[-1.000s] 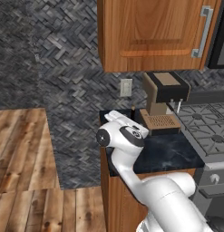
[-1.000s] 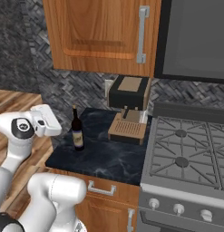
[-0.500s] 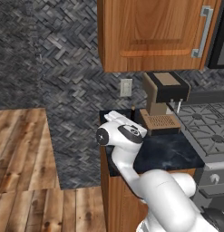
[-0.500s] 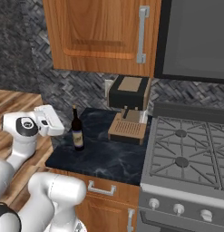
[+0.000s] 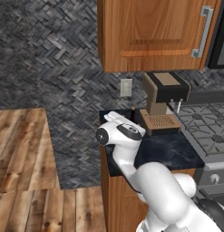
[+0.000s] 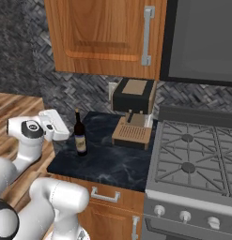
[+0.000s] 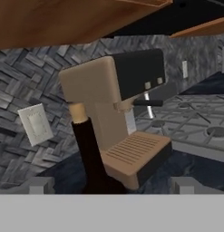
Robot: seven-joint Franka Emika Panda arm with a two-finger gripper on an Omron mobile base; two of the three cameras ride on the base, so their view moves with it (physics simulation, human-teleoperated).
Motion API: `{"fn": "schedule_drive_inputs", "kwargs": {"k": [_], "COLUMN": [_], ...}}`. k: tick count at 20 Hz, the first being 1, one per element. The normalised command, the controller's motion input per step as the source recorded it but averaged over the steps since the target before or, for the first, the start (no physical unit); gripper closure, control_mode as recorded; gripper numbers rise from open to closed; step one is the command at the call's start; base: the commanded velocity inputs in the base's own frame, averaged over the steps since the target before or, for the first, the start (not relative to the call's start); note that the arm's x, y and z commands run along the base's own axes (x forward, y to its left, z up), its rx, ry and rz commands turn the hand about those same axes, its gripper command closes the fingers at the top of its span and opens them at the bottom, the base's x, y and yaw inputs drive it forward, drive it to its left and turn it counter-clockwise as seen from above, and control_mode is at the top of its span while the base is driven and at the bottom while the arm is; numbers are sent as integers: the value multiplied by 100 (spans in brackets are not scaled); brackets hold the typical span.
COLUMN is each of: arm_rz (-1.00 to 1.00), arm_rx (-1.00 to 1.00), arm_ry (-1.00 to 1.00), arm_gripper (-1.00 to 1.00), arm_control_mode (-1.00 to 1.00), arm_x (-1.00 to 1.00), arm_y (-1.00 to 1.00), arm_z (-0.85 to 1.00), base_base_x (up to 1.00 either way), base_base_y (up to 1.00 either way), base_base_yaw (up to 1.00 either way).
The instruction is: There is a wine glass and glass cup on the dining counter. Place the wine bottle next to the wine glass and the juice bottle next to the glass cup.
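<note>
The wine bottle (image 6: pixel 80 136) is slim and dark with a pale label, and it stands upright near the left end of the dark kitchen counter (image 6: pixel 108 161). My gripper (image 6: pixel 64 131) hovers just left of it at neck height, open. In the hand view the bottle's dark neck and pale top (image 7: pixel 88 149) rise close ahead, left of middle between the two wide-apart fingertips (image 7: pixel 41 185), touching neither. In the left base view my wrist hides most of the bottle; only its tip (image 5: pixel 133 109) pokes out. The wine glass, glass cup, juice bottle and dining counter are out of view.
A tan and black coffee machine (image 6: pixel 132 101) stands right behind the bottle against the wall. A gas stove (image 6: pixel 192 154) adjoins the counter on the right. Wooden upper cabinets (image 6: pixel 103 33) hang overhead. A wall outlet (image 7: pixel 35 124) sits on the tiled backsplash.
My hand has crept a little to the right, closer to the wine bottle. The bottle has not moved and the jaws stay wide.
</note>
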Motion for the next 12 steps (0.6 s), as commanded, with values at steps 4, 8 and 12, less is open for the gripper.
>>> {"fn": "schedule_drive_inputs", "kwargs": {"k": [4, 8, 12], "arm_rz": [0, 0, 0], "arm_rx": [0, 0, -1], "arm_ry": [0, 0, 0], "arm_gripper": [-100, -100, -100], "arm_control_mode": [-100, -100, -100], "arm_x": [14, 15, 10], "arm_y": [0, -7, -15], "arm_z": [-14, -10, -4], "base_base_x": [0, 0, 0], "base_base_y": [0, 0, 0], "base_base_yaw": [0, 0, 0]}}
